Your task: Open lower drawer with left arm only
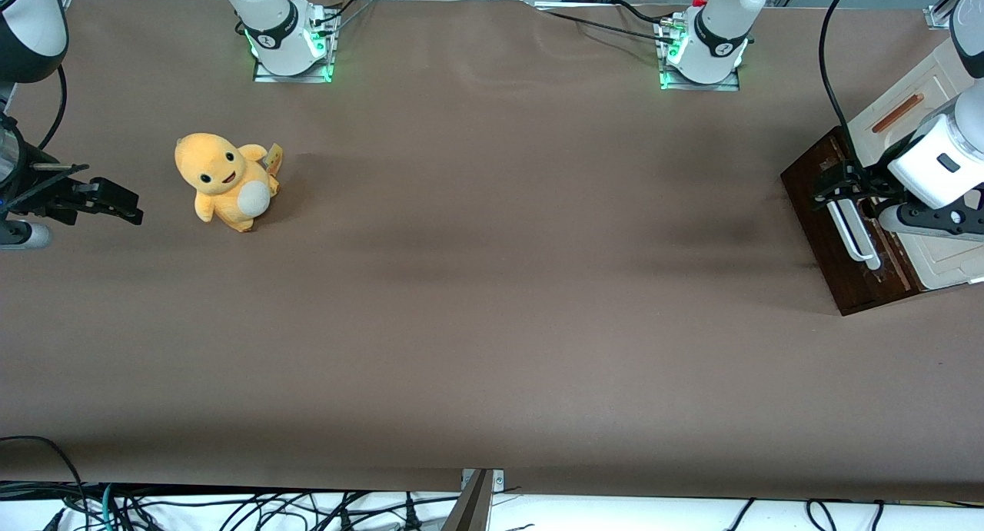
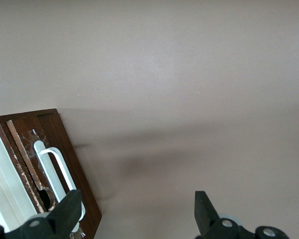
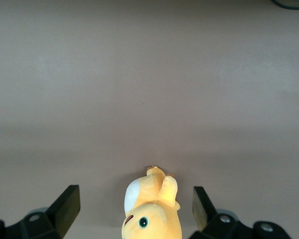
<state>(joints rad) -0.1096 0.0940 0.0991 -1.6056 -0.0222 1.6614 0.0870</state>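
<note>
From the front, the lower drawer (image 1: 826,224) sits at the working arm's end of the tabletop (image 1: 492,285), the left arm's hand (image 1: 839,187) above its white bar handle (image 1: 855,235). From the left wrist, the fingers (image 2: 70,211) are spread apart (released), one beside the handle.

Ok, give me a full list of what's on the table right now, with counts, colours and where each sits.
Lower drawer: one, dark brown front, at the working arm's end of the table.
Bar handle: one, white, on the lower drawer's front.
Cabinet: one, cream, with a thin brown handle on its panelled front.
Plush toy: one, yellow-orange with a white belly, toward the parked arm's end.
Table: one, brown cover.
Left arm: one, white, above the cabinet.
Claw: one, black, open, at the bar handle.
</note>
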